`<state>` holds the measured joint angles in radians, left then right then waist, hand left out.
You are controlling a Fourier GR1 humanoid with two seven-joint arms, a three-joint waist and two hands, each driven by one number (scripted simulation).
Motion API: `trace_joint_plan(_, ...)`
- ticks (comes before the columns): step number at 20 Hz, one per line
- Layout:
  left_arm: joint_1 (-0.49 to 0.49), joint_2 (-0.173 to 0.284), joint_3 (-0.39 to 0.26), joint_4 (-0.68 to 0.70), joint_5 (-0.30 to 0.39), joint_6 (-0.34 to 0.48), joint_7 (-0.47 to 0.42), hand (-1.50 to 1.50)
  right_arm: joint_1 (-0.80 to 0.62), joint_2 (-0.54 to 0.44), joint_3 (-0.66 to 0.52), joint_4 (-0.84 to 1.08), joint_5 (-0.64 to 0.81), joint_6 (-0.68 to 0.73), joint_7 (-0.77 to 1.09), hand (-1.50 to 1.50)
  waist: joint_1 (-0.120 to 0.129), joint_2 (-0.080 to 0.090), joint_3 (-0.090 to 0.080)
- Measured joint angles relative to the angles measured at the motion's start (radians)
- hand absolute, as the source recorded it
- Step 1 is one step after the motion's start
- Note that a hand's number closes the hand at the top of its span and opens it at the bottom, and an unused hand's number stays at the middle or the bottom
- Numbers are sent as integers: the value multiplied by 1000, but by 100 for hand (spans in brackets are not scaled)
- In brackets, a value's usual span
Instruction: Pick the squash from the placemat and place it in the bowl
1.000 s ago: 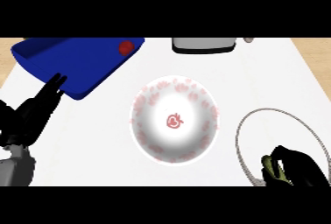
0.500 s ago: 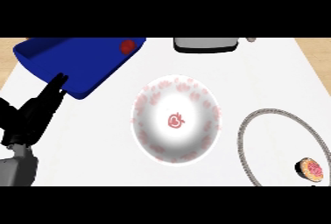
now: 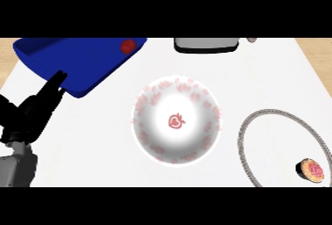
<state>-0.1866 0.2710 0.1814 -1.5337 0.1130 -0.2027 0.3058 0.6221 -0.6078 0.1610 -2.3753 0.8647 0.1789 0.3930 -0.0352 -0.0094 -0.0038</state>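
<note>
Squash (image 3: 312, 170) not in view; blue bin (image 3: 77, 59) beyond bowl (image 3: 175, 118)

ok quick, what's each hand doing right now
Left hand: open, fingers straight, holding nothing, at the view's left edge.
Right hand: not in view.

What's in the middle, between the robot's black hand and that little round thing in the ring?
The white bowl with pink flowers lies between the left hand and the small round item, in the head view.
</note>
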Motion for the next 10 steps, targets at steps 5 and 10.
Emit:
trace_joint_plan(5, 0, -9, -10, -6, -6, 1, -2, 0, -114, 24, 56, -7, -2, 33, 67, 150, 11, 1, -2)
trace_joint_plan(10, -8, -13, -26, -15, -12, -2, 12, 0, -261, 111, 148, -4, -6, 72, 175, 150, 26, 4, -3)
